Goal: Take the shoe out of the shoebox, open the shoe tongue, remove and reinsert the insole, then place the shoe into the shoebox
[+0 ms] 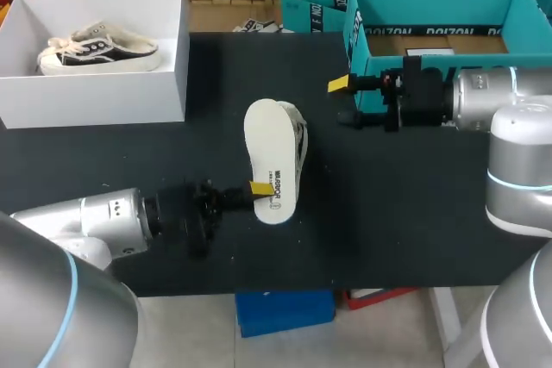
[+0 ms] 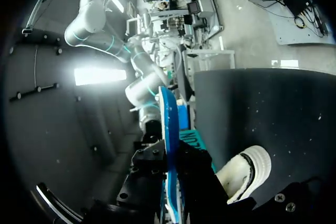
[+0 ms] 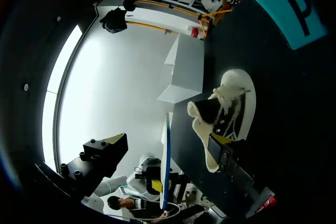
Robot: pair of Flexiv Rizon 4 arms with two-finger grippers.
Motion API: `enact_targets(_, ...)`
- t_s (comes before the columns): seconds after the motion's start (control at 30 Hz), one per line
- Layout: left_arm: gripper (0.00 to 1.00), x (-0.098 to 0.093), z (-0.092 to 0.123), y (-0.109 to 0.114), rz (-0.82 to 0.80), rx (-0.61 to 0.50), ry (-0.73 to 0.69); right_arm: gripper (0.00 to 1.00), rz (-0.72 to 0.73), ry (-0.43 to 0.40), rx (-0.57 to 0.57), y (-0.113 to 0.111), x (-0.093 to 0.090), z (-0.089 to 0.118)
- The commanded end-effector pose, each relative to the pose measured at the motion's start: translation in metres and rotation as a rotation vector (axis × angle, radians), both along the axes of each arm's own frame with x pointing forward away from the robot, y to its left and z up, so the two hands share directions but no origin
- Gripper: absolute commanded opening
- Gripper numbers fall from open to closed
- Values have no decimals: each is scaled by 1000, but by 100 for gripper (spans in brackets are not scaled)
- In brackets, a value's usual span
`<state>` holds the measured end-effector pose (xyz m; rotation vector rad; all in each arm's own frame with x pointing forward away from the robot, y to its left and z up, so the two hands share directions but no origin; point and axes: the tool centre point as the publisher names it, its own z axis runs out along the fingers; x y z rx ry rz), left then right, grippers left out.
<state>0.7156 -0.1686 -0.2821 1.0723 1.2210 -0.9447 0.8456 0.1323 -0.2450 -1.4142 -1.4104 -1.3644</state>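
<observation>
A white insole (image 1: pixel 274 159) hangs level over the middle of the black table, and my left gripper (image 1: pixel 259 189) is shut on its heel end. In the left wrist view the insole (image 2: pixel 169 140) stands edge-on between the fingers, its blue underside showing. The cream and black shoe (image 1: pixel 299 137) rests on the table partly under the insole, peeking out at its right side; it lies ahead of the left gripper (image 2: pixel 173 192) and to one side (image 2: pixel 247 174). My right gripper (image 1: pixel 345 101) is open to the right of the shoe (image 3: pixel 226 108), holding nothing. The white shoebox (image 1: pixel 164 84) stands at the far left.
A second shoe (image 1: pixel 97 49) lies inside the white shoebox. A teal box (image 1: pixel 431 6) stands at the back right, right behind my right gripper. Bare black table (image 1: pixel 388 213) stretches in front of the right arm.
</observation>
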Motion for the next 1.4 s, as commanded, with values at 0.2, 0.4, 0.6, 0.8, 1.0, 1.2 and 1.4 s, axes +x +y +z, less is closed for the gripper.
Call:
enact_targets(0.2,0,35,-9,-9,-2,13,-5,100,-4,-1,1,2,0,-1)
enact_targets(0.4,0,44,-9,-11,-3,18,-15,100,-4,-1,1,2,0,-1)
enact_targets(0.6,0,45,-8,-11,-3,13,-7,100,-4,-1,1,2,0,-1)
enact_targets(0.8,0,45,-8,-11,-3,13,-7,100,-4,-1,1,2,0,-1)
enact_targets(1.0,0,45,-8,-11,-3,13,-7,100,111,7,15,14,8,-4)
enact_targets(1.2,0,45,-8,-11,-3,13,-7,100,202,28,33,33,4,-14)
enact_targets(1.4,0,45,-8,-11,-3,13,-7,100,261,57,26,55,-3,-24)
